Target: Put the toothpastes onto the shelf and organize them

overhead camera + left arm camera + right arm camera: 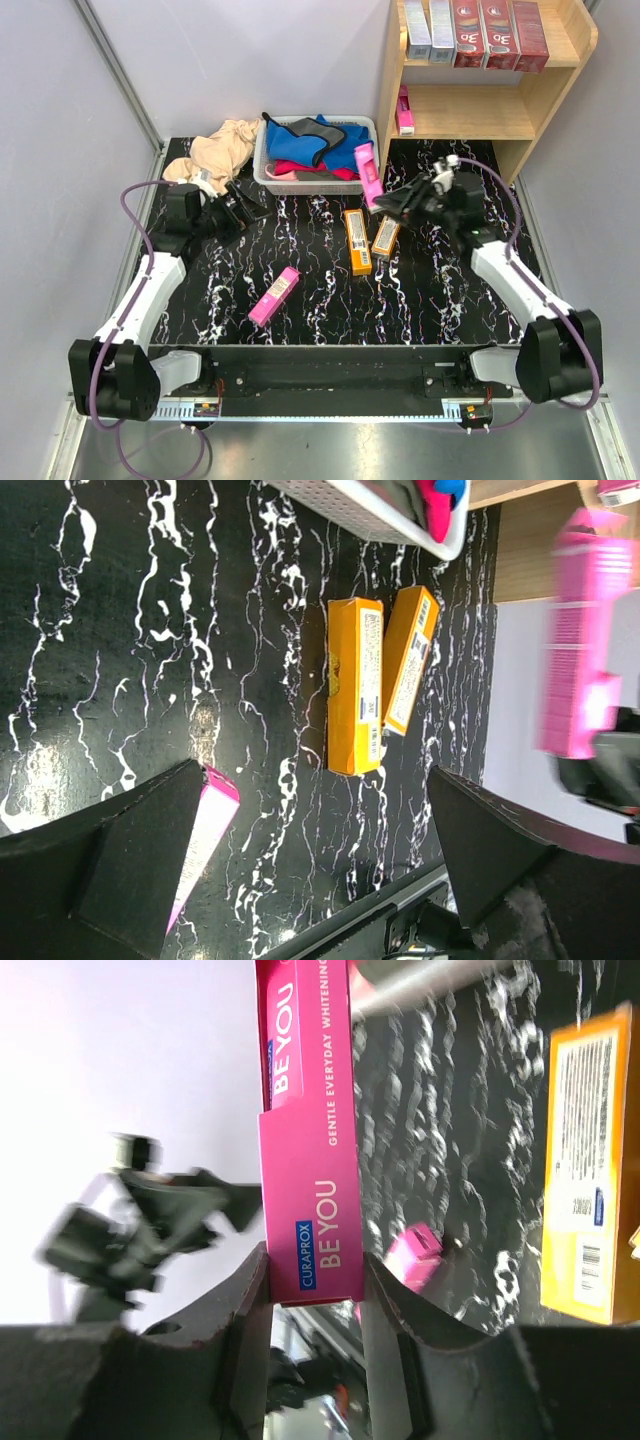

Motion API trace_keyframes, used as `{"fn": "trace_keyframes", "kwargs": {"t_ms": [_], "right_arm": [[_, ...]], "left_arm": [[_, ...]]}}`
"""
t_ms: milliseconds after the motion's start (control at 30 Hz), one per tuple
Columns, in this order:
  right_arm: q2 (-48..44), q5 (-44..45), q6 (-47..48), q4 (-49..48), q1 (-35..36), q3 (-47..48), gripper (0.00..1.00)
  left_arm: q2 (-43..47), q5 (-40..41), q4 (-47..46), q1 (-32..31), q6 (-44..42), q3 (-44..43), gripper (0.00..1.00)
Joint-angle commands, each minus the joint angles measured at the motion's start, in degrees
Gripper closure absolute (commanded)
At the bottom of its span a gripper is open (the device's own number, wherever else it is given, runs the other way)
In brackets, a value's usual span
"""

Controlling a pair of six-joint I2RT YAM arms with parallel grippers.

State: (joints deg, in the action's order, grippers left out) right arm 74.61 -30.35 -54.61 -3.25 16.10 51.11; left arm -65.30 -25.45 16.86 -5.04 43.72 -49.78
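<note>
Pink toothpaste box (310,1160) clamped in right gripper (315,1272) | left gripper (315,770) spread wide, empty

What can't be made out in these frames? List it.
Top view: print on shelf boxes, too small.
Left wrist view: held pink box, motion-blurred, print unreadable.
Left wrist view: loose pink box, mostly behind left finger.
Right wrist view: orange box, cut off by right edge.
</note>
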Motion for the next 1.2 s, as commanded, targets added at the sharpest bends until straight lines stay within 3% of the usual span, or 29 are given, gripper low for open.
{"fn": "trace_keyframes", "kwargs": {"t_ms": [0,133,367,633,1167], "right_arm": [[-6.6,-15.8,-9.3,-12.6,-8.3,-2.9,0.72],[-8.6,-21.1,-11.8,-15.1,-19.1,-4.6,0.72],[-8.3,-25.5,-12.5,-15.7,-26.2,-3.3,0.72],[0.5,-25.0,-12.4,-15.2,-27.8,4.6,0.72],[27.6,-21.6,-12.1,-7.4,-28.0,33.8,0.72]], "left_arm": [[-1.2,0.6,-2.6,-0.5,-1.0,0.2,0.01],[-2.1,0.7,-3.2,-1.5,-0.8,0.0,0.01],[-3.5,0.8,-3.4,-3.0,-0.9,-0.4,0.01],[-4.5,0.8,-3.4,-3.6,-1.2,-0.6,0.01],[-6.9,-0.7,-5.0,-5.0,-1.4,-0.1,0.01]]}}
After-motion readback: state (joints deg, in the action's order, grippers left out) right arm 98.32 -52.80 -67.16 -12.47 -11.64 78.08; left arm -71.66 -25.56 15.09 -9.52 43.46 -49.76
